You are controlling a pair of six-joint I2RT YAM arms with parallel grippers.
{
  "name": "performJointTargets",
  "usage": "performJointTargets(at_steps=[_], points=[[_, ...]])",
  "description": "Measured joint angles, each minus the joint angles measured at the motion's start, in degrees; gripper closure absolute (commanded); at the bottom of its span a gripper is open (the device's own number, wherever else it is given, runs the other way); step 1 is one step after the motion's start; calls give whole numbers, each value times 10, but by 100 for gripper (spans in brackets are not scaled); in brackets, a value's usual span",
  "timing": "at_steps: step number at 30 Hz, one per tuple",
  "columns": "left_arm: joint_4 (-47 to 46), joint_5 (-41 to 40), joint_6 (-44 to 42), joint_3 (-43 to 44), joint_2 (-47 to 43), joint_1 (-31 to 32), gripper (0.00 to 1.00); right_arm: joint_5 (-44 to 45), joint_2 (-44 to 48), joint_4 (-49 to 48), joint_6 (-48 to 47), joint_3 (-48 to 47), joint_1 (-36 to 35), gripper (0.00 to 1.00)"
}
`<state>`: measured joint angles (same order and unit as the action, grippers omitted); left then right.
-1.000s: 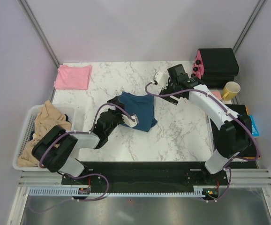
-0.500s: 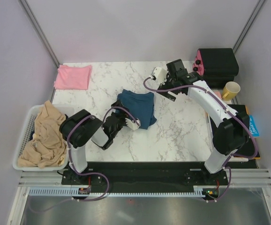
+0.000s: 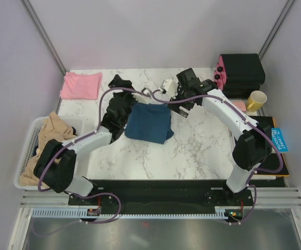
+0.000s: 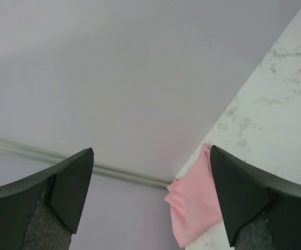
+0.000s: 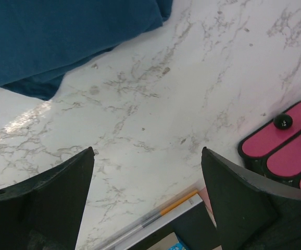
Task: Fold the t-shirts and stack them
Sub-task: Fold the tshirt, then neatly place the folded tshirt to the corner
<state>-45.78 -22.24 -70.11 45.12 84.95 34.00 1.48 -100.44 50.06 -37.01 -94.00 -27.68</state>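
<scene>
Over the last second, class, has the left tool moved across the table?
Yes. The left tool went from the near side of the teal t-shirt toward the far edge of the table, ending nearer the pink t-shirt.

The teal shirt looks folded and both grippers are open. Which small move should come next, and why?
Probably ease the left gripper toward the pink t-shirt. The teal t-shirt lies folded on the table, the pink one apart at the far left corner, so stacking remains. The right gripper is open and empty too, and the left wrist view frames the pink one.
</scene>
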Motion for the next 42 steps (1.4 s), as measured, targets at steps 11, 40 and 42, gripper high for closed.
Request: performJointTargets(at_steps=[11,40,42], points=[[331,-76,179,127,-30,-226,0,-6,-12,-34,0,78,-179,15],[431,-81,228,107,-72,-302,0,151,-160,-350,13,150,-275,3],[430,-81,228,114,-66,-302,0,146,-163,-360,10,149,-269,7]])
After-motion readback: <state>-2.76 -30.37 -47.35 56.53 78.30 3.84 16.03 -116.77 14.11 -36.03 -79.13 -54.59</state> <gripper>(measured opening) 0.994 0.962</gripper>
